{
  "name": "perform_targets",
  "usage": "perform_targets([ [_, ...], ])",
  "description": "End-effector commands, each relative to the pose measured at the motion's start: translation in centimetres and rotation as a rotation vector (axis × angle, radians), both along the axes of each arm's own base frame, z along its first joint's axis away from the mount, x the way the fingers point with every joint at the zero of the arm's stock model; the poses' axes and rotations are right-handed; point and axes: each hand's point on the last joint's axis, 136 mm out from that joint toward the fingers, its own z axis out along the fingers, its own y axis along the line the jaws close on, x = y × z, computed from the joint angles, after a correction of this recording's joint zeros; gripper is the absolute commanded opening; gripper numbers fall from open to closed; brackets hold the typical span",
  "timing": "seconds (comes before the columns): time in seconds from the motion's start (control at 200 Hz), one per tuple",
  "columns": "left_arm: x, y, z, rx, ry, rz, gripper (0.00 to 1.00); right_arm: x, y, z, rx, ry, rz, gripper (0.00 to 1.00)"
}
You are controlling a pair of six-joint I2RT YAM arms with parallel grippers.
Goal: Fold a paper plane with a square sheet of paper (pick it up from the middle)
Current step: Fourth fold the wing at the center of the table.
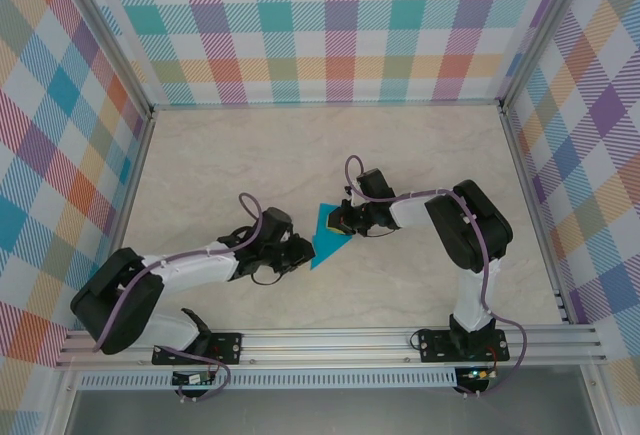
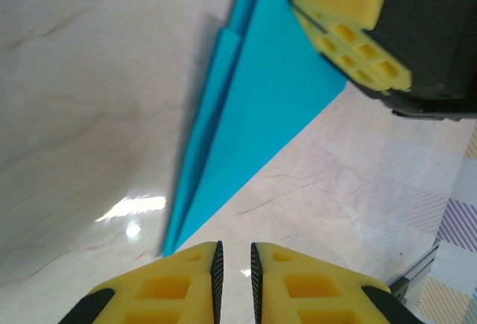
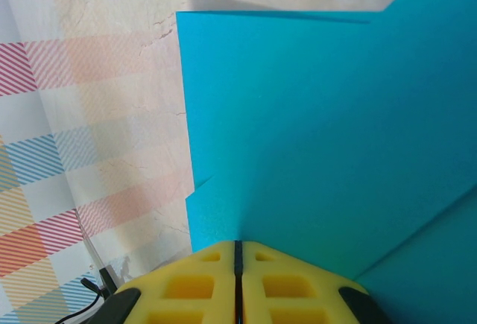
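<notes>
The teal-blue sheet of paper (image 1: pixel 325 240) lies on the table, folded into a long pointed triangle like a paper plane with layered edges (image 2: pixel 261 100). My left gripper (image 1: pixel 303 251) sits low at its near pointed tip. Its jaws (image 2: pixel 235 246) stand slightly apart with nothing between them, and the tip lies just left of them. My right gripper (image 1: pixel 343 221) is over the paper's far right part. Its jaws (image 3: pixel 238 242) are shut, with the tips down on the blue surface (image 3: pixel 313 130). Its yellow finger (image 2: pixel 350 33) rests on the paper in the left wrist view.
The pale marble-look tabletop (image 1: pixel 250 165) is fenced by checked walls (image 1: pixel 330 25) and aluminium posts. A metal rail (image 1: pixel 330 340) carries both arm bases at the near edge.
</notes>
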Motion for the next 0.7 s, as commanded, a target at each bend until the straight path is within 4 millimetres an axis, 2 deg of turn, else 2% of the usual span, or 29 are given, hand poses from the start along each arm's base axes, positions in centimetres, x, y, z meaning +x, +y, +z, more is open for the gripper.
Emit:
perform_targets([
  [0.0, 1.2, -2.8, 0.6, -0.069, -0.014, -0.051, 0.19, -2.3, -3.0, -5.0, -0.178, 0.135, -0.052, 0.09],
  [0.07, 1.5, -3.5, 0.0, -0.076, 0.001, -0.057, 0.19, -2.3, -3.1, -5.1, -0.181, 0.137, -0.052, 0.09],
  [0.15, 1.4, -2.9, -1.6, -0.027, 0.037, -0.044, 0.19, -2.4, -3.1, -5.1, -0.180, 0.140, -0.053, 0.09],
  [0.375, -1.8, -0.1, -5.6, 0.073, 0.140, -0.049, 0.17, -2.2, -3.0, -5.1, -0.180, 0.138, -0.050, 0.09],
  [0.52, -3.4, 1.7, -5.7, 0.093, 0.142, -0.038, 0.17, -2.4, -3.2, -5.3, -0.188, 0.142, -0.053, 0.10],
  [0.695, -4.4, 2.2, -3.7, 0.104, 0.105, -0.122, 0.17, -2.4, -3.2, -5.4, -0.193, 0.142, -0.049, 0.10],
])
